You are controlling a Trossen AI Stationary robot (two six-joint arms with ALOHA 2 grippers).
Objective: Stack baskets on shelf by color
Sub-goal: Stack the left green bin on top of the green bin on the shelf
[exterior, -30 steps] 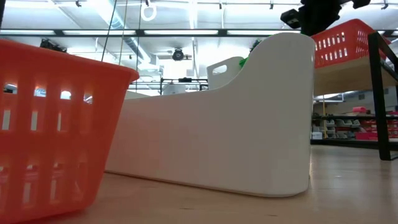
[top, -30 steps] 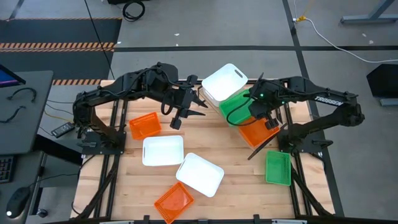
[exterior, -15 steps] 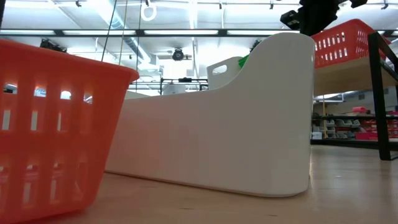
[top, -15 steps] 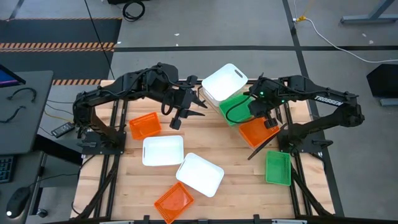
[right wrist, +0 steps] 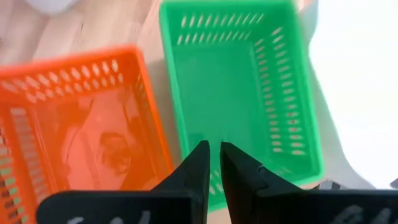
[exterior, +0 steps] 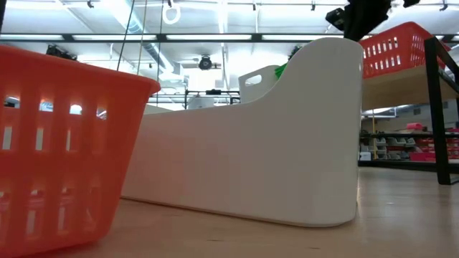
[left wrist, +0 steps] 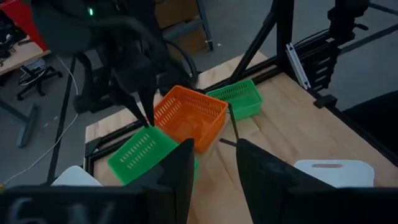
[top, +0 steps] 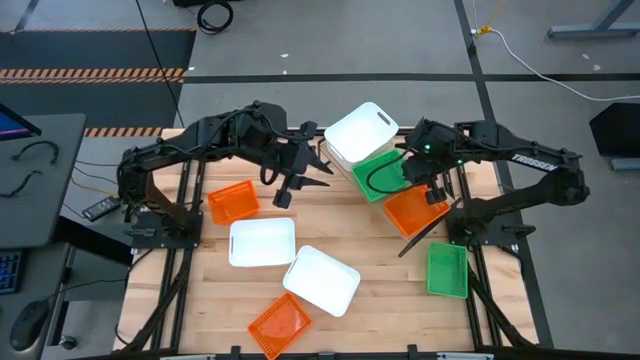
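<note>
The right gripper, fingers nearly together with nothing between them, hangs over the green basket on the shelf, just beside the orange basket, its long axis running away from the fingertips, while the left gripper, fingers slightly apart, waits farther off.

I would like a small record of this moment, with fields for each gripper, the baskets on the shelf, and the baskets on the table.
right gripper: over the green basket on the shelf, fingers nearly together, holding nothing
left gripper: waits above the table near the shelf end, open
shelf baskets: white basket, the green one, orange basket, side by side
table baskets: two white, two orange, one green
</note>
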